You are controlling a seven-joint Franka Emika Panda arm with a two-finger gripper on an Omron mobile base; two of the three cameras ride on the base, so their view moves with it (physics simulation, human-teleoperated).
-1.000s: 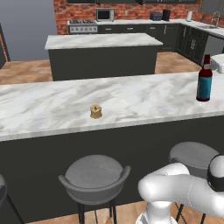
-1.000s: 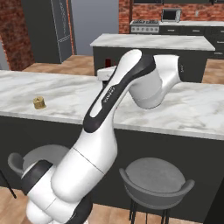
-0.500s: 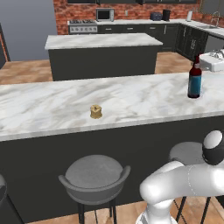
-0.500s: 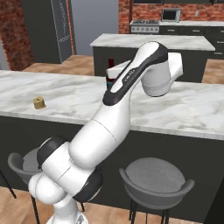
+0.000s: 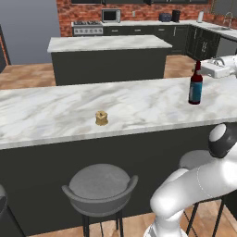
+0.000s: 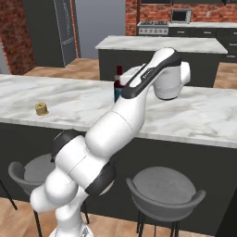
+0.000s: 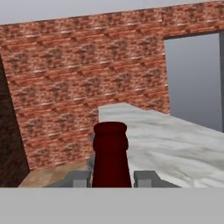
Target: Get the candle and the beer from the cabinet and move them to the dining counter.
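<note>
Beer [image 5: 195,88] is held upright at its neck by the clenched gripper [image 7: 111,178], base at or just above the tabletop [image 5: 139,104]. Glass is judged rigid, smooth, breakable and bottom-heavy, so the neck grasp should be kept firm. Candle [image 5: 101,118] rests well apart from the beer. Stools [image 5: 98,187] stand below; nothing obstructs.

The beer [image 5: 195,88] – glossy dark glass; dining counter [image 5: 139,104] – smooth veined marble; stool [image 5: 99,183] seat perhaps matt plastic.
</note>
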